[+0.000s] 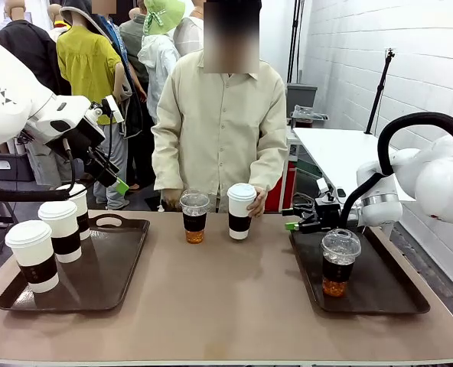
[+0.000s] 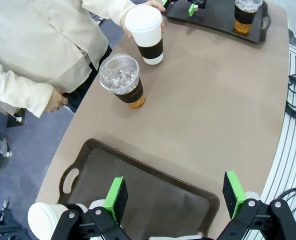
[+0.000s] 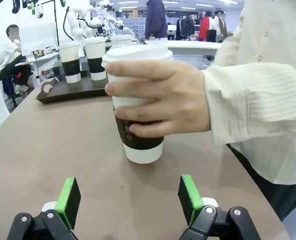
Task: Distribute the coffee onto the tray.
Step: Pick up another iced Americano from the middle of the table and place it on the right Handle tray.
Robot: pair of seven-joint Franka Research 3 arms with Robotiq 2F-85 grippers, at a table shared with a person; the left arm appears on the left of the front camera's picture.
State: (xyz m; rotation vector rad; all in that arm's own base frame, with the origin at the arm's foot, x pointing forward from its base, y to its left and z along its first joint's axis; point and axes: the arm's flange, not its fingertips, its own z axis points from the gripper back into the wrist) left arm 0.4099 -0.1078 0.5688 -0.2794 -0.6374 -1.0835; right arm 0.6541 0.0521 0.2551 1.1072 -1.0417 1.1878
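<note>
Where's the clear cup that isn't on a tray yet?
In the front view the clear cup stands on the table near its far edge, mid-table, just left of the white cup that the person's hand holds.

Table [image 1: 234, 306] near middle bare, open passage. Far centre blocked: clear cup [image 1: 194, 216], white cup [image 1: 241, 212] under person's hand [image 1: 258, 203]. Right tray [image 1: 387, 294] free right of its dome-lidded cup [image 1: 340, 264].

White cups [image 1: 241, 212]: white lids, dark brown sleeves. Clear cups [image 1: 194, 216]: amber drink, dark sleeves. Trays [image 1: 108, 267], lower left and right: dark brown. Table [image 1: 226, 306]: plain taupe. Person's shirt [image 1: 220, 122]: cream, fine ribbing. Left gripper [image 2: 175, 192] black, green pads [image 2: 117, 197]; right gripper [image 3: 128, 197] same.
</note>
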